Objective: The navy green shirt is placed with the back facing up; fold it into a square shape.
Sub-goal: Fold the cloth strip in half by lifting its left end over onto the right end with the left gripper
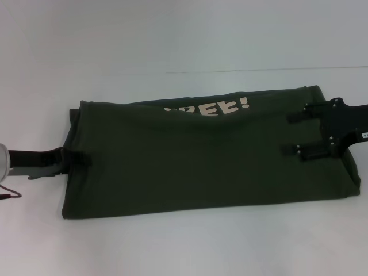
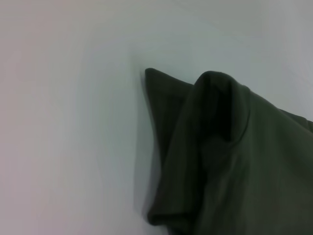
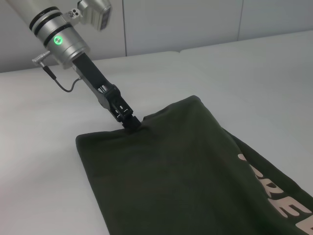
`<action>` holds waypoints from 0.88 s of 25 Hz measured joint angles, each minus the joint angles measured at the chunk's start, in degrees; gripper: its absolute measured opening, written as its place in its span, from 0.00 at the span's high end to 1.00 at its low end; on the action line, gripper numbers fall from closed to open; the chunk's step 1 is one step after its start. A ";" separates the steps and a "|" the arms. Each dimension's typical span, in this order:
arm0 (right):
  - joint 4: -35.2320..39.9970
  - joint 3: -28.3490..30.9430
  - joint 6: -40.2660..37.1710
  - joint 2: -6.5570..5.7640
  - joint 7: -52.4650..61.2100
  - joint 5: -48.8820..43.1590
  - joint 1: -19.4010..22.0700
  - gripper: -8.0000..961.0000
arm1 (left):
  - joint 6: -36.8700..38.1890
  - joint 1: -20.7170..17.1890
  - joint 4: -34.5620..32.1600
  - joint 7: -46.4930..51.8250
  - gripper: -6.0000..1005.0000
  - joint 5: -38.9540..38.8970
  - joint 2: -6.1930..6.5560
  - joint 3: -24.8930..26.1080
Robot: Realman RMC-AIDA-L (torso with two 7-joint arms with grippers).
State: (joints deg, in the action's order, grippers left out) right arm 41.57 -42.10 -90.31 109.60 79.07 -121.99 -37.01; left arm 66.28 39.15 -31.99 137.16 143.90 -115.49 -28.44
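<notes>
The navy green shirt (image 1: 201, 161) lies across the white table as a long folded band, with cream lettering (image 1: 210, 108) showing along its far edge. At the shirt's left edge my left gripper (image 1: 79, 158) is part open at the fabric; the right wrist view shows its tip (image 3: 129, 122) at the hem. My right gripper (image 1: 292, 133) hovers over the shirt's right end, open, its two black fingers (image 1: 299, 115) spread wide with nothing between them. In the left wrist view a lifted fold of the shirt (image 2: 220, 112) stands up from the table.
The white table (image 1: 172, 241) surrounds the shirt on all sides, with a seam (image 1: 241, 71) running behind it. A thin cable (image 1: 10, 193) hangs by the left arm's silver wrist (image 1: 3, 161).
</notes>
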 joint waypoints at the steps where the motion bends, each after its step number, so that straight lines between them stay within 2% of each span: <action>1: 0.01 0.00 0.00 0.00 0.00 0.00 0.00 0.14 | 0.00 0.03 0.13 0.04 0.36 -0.02 0.00 0.00; 15: 0.10 0.00 -0.04 0.00 -0.15 -0.46 -0.07 0.14 | 1.65 0.46 -0.01 1.24 0.36 1.18 0.32 -0.92; 22: 0.10 0.00 -0.04 0.00 -0.20 -0.59 -0.10 0.14 | 2.96 1.17 -0.12 1.71 0.36 1.63 1.05 -0.63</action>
State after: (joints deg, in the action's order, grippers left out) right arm 41.66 -42.10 -90.36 109.60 78.87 -122.58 -37.10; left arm 69.24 40.32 -32.10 138.87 145.53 -114.44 -29.07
